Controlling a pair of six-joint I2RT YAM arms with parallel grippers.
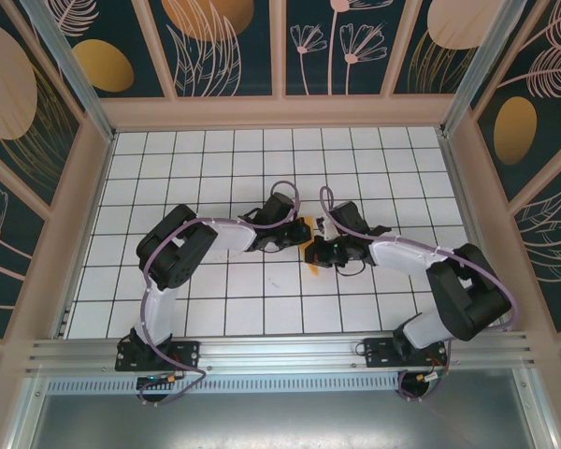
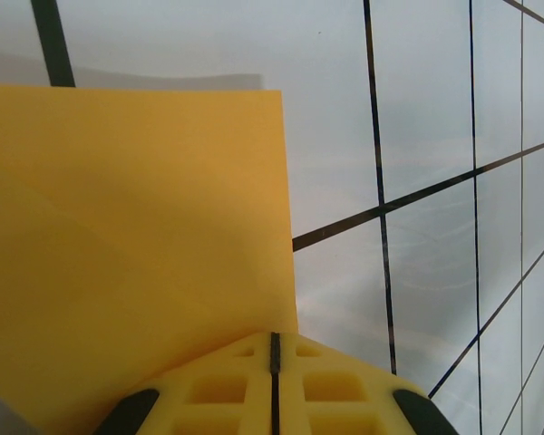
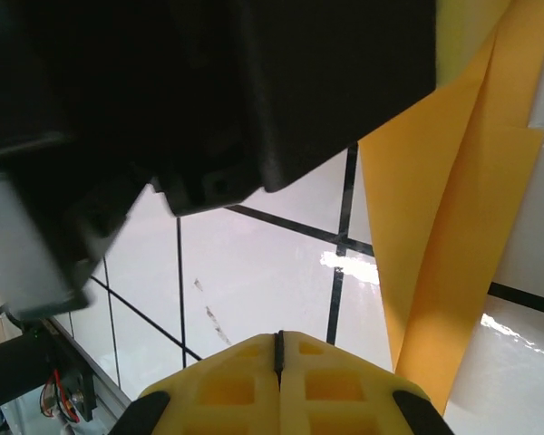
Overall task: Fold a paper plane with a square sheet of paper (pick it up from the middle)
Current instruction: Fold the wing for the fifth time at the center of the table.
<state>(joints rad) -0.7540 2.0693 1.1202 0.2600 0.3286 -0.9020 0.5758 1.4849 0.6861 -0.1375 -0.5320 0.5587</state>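
The square sheet of paper (image 2: pixel 136 227) is orange-yellow and partly folded, with creases across it. It rises from my left gripper (image 2: pixel 274 340), which is shut with the sheet's lower right corner at its fingertips, and it casts a shadow on the table. From above, the paper (image 1: pixel 304 227) shows as small orange patches between the two wrists at mid-table. My left gripper (image 1: pixel 294 234) meets my right gripper (image 1: pixel 318 253) there. In the right wrist view the folded paper (image 3: pixel 444 236) hangs at the right. My right gripper (image 3: pixel 278 340) is shut, just left of the paper.
The white gridded table (image 1: pixel 262 299) lies inside a frame with painted floral walls (image 1: pixel 224 37). The left arm's black wrist (image 3: pixel 208 91) looms close over the right gripper. A metal rail (image 1: pixel 280 351) runs along the near edge.
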